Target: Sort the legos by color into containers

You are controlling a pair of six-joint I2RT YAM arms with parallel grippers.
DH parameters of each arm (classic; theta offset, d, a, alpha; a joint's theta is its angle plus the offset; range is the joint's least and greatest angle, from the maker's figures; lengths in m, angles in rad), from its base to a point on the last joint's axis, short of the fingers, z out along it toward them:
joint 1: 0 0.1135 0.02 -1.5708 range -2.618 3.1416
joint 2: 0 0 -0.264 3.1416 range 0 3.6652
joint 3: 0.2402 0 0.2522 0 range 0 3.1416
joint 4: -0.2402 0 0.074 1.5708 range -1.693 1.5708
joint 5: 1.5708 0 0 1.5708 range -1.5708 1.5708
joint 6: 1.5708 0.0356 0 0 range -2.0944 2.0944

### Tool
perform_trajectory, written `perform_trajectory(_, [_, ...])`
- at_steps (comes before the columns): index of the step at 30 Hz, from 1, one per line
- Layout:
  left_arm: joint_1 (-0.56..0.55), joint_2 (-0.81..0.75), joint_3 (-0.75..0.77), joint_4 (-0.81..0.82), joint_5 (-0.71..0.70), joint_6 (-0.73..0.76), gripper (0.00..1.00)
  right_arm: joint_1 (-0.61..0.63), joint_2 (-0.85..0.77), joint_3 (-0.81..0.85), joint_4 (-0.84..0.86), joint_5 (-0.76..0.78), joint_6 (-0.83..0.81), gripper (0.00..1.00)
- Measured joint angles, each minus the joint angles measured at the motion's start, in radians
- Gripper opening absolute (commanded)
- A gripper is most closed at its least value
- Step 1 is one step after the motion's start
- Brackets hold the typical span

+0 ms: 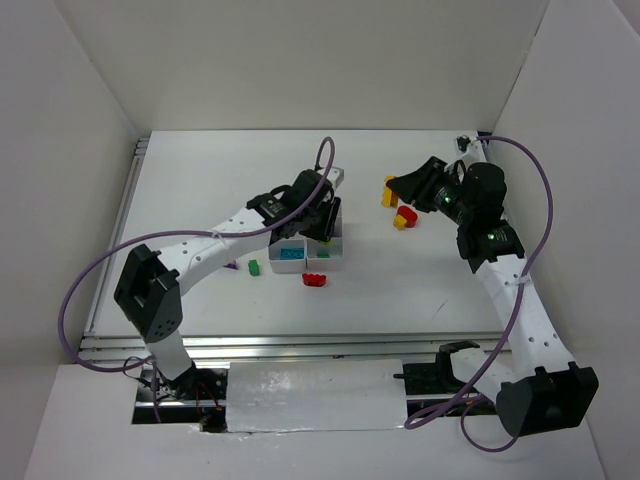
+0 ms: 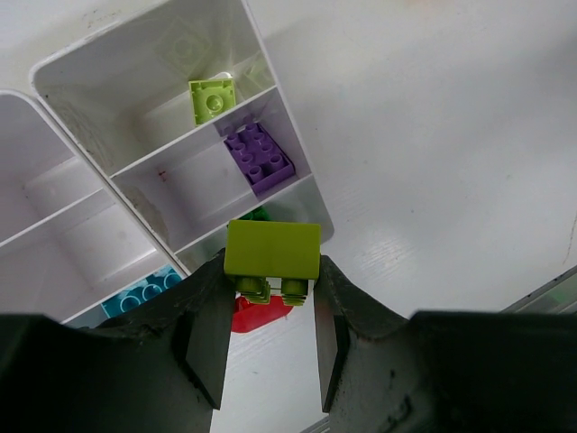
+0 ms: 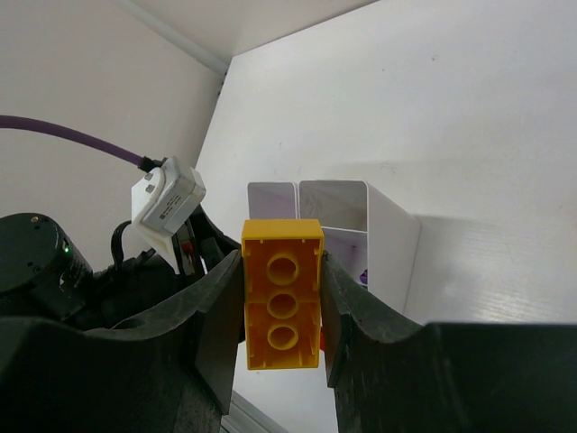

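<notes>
Small white plastic block of six square open-topped compartments (image 1: 318,248) is sitting left of centre on the white table (image 1: 420,290), beneath the left arm's wrist. In the left wrist view, one column is showing a lime-green brick (image 2: 212,97) lying hollow side up in the far compartment and a purple studded brick (image 2: 260,155) in the middle one. A dark green sliver (image 2: 258,215) is showing in the near one, mostly hidden. A teal-blue brick (image 2: 144,295) is lying in the near compartment of the other column. Left gripper (image 2: 270,302) is hovering over the near edge of the block. Its fingers (image 2: 209,347) are standing narrow, pinching a second lime-green rectangular brick (image 2: 272,249), whose studs are pointing back toward the palm. Under it a red brick (image 2: 261,316) is lying on the table just outside the block. Right gripper (image 1: 392,190) is hanging over the table to the right of the block, well apart from it. Its fingers are clamping a long yellow brick (image 3: 282,271), the hollow underside with three round tubes facing the wrist camera. Near this gripper a small red piece (image 1: 407,213) and a small yellow piece (image 1: 399,224) are lying together. Left of the block, a small green brick (image 1: 254,267) and a purple piece (image 1: 232,266) are lying loose.
</notes>
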Motion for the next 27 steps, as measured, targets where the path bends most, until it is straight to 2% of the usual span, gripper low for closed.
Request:
perform_trajectory(18, [0.004,0.000,0.005,-0.071,0.013,0.000,0.00,0.000,0.056,0.011,0.002,0.001,-0.001,0.00])
perform_trajectory(27, [0.004,0.012,0.053,-0.119,0.011,0.001,0.00,0.000,0.077,0.024,0.002,0.000,-0.001,0.00])
